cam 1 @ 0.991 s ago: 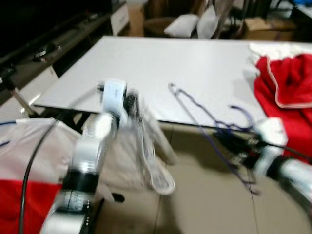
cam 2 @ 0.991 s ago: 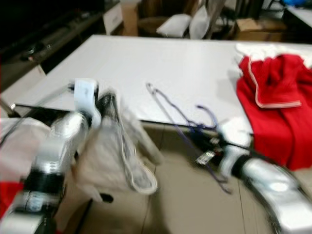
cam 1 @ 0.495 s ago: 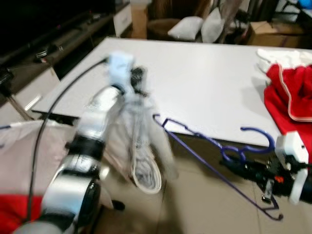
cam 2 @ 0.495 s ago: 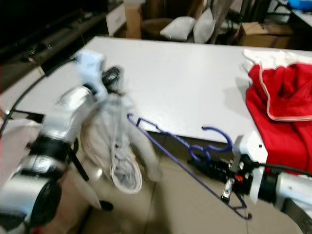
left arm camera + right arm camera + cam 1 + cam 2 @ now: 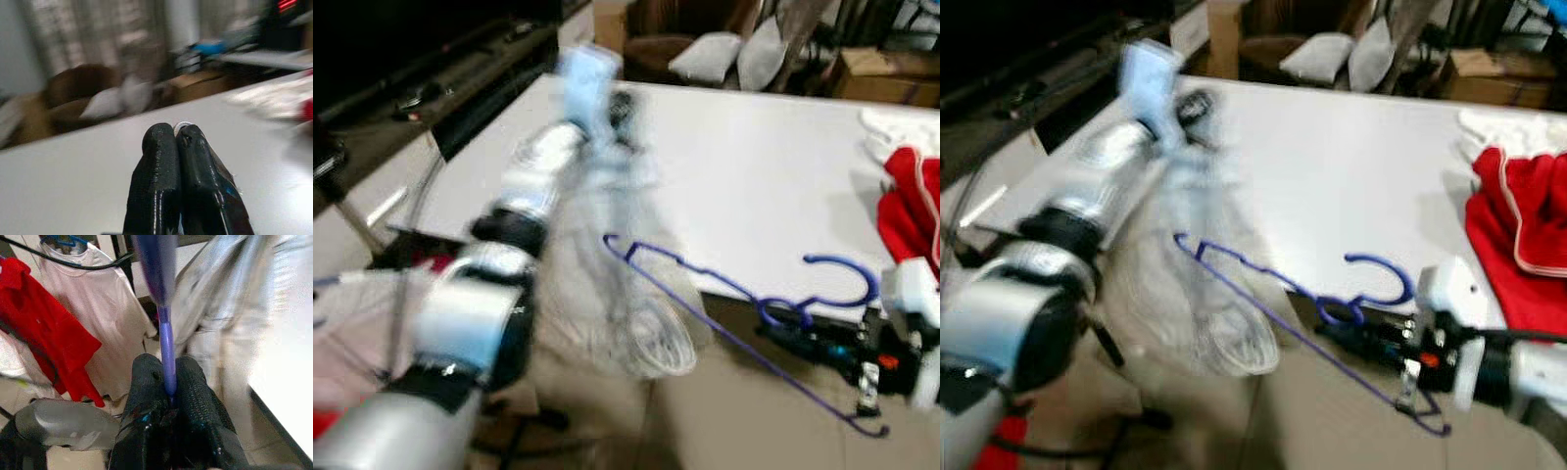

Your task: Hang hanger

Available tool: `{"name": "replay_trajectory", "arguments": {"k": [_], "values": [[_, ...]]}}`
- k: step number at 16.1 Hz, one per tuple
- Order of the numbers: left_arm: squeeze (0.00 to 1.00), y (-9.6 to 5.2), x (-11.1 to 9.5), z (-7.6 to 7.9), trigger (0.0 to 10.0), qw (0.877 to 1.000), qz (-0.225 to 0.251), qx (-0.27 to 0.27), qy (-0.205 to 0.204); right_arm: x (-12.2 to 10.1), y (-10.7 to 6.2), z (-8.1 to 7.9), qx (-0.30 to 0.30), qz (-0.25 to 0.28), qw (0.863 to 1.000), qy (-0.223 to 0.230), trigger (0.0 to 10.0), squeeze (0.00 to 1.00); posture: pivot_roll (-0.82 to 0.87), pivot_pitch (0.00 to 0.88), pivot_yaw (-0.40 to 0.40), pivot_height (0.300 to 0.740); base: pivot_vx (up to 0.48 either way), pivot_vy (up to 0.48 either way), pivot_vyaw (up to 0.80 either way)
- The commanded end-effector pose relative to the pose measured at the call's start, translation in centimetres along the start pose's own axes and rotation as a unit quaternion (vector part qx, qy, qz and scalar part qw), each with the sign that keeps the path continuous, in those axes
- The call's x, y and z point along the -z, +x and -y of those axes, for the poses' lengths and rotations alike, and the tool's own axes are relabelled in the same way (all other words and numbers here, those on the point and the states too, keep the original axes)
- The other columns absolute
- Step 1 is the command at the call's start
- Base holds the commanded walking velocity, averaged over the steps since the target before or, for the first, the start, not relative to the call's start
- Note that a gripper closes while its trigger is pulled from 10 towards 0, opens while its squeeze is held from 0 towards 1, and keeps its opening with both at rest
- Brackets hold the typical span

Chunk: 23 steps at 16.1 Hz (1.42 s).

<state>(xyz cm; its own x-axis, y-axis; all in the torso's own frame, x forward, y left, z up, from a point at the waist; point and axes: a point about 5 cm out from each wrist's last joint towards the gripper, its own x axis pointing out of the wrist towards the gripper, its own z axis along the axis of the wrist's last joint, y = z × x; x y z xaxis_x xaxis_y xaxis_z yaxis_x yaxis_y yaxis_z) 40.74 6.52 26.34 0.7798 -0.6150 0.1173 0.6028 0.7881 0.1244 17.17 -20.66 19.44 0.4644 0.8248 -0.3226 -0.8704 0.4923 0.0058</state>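
At white table [image 5: 754, 186], right hand [image 5: 168, 382] clamps blue hanger [image 5: 724, 294]; left hand [image 5: 176, 134] pinches pale garment [image 5: 626, 294].

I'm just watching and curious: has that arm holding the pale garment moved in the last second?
Yes. The left gripper, shut on the pale garment, has risen from the white table's near edge to over its top, farther from the robot.

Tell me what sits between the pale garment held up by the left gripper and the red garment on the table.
In the left eye view, between the pale garment and red garment lie bare white table and the blue hanger, held by the right gripper.
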Motion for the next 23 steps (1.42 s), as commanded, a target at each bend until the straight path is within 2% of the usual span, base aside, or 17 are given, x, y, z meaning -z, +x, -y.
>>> {"name": "replay_trajectory", "arguments": {"k": [1,3,5,6,8,10,11,12,13,14,16,17,18,20,21,22,23], "values": [[0.00,0.1,-3.6,-0.7,10.0,0.998,0.067,0.004,0.021,-0.2,1.0,-0.6,-0.019,-0.001,1.000,-0.007,10.0,0.00,0.01,0.000,0.053,0.740,0.356,0.000,0.00],[0.00,0.9,-5.7,0.9,10.0,0.993,0.110,0.042,0.011,1.0,2.8,-0.1,0.001,-0.034,0.999,-0.010,10.0,0.00,0.02,0.000,0.053,0.740,0.354,0.000,0.00],[0.00,0.9,-7.4,1.9,10.0,0.987,0.145,0.071,0.011,1.4,3.7,2.6,0.098,-0.059,0.993,-0.032,10.0,0.00,0.02,0.000,0.047,0.740,0.354,0.000,0.00],[0.00,0.5,-8.1,2.1,10.0,0.984,0.157,0.081,0.013,0.9,3.6,4.0,0.144,-0.051,0.988,-0.035,10.0,0.00,0.02,0.000,0.043,0.740,0.352,0.000,0.00],[0.00,-0.3,-8.8,1.9,10.0,0.982,0.169,0.086,0.011,-0.6,3.3,6.3,0.196,-0.028,0.979,-0.048,10.0,0.00,0.03,0.000,0.027,0.740,0.351,0.000,0.00],[0.00,-1.1,-9.2,1.8,10.0,0.980,0.180,0.088,0.006,-2.1,3.2,8.6,0.233,-0.021,0.969,-0.074,10.0,0.00,0.03,0.000,0.017,0.740,0.352,0.000,0.00],[0.00,-1.5,-9.3,2.0,10.0,0.978,0.184,0.093,0.007,-3.0,3.2,10.3,0.263,-0.020,0.960,-0.097,10.0,0.00,0.04,0.000,0.008,0.740,0.356,0.000,0.00],[0.00,-1.8,-9.6,2.1,10.0,0.978,0.188,0.095,0.002,-5.4,3.1,12.6,0.318,0.013,0.937,-0.140,10.0,0.00,0.04,0.000,0.008,0.740,0.356,0.000,0.00],[0.00,-2.0,-10.2,2.1,10.0,0.976,0.195,0.093,0.004,-7.9,2.5,14.4,0.367,0.064,0.916,-0.148,10.0,0.00,0.04,0.000,0.001,0.740,0.352,0.000,0.00],[0.00,-2.1,-11.6,2.0,10.0,0.973,0.213,0.091,0.003,-11.0,1.2,16.2,0.433,0.111,0.875,-0.185,10.0,0.00,0.04,0.000,0.001,0.740,0.352,0.000,0.00],[0.00,-2.4,-13.3,1.7,10.0,0.968,0.238,0.084,0.005,-14.6,-1.2,17.2,0.502,0.194,0.815,-0.215,10.0,0.00,0.04,0.000,-0.001,0.740,0.354,0.000,0.00],[0.00,-2.5,-13.5,1.7,10.0,0.967,0.240,0.083,0.005,-14.9,-1.5,17.3,0.507,0.206,0.808,-0.216,10.0,0.00,0.04,0.000,-0.001,0.740,0.352,0.000,0.00],[0.00,-2.7,-13.4,1.5,10.0,0.968,0.238,0.075,0.006,-15.2,-1.5,17.2,0.501,0.217,0.806,-0.230,10.0,0.00,0.04,0.000,0.000,0.740,0.356,0.000,0.00],[0.00,-2.6,-11.6,0.9,10.0,0.976,0.212,0.050,0.001,-12.2,0.8,16.7,0.431,0.171,0.857,-0.226,10.0,0.00,0.04,0.000,0.012,0.740,0.354,0.000,0.00],[0.00,-2.5,-9.5,1.0,10.0,0.983,0.181,0.030,0.013,-9.4,2.3,15.7,0.387,0.136,0.884,-0.223,10.0,0.00,0.03,0.000,0.021,0.740,0.315,0.000,0.00],[0.00,-2.4,-8.3,1.1,10.0,0.986,0.163,0.021,0.014,-8.1,2.9,15.2,0.361,0.121,0.899,-0.217,10.0,0.00,0.03,0.000,0.023,0.740,0.296,0.000,0.00],[0.00,-2.4,-4.3,1.7,10.0,0.994,0.109,0.000,0.004,-4.6,4.1,12.8,0.281,0.084,0.935,-0.201,10.0,0.00,0.03,0.000,0.032,0.740,0.000,0.000,0.00]]}}
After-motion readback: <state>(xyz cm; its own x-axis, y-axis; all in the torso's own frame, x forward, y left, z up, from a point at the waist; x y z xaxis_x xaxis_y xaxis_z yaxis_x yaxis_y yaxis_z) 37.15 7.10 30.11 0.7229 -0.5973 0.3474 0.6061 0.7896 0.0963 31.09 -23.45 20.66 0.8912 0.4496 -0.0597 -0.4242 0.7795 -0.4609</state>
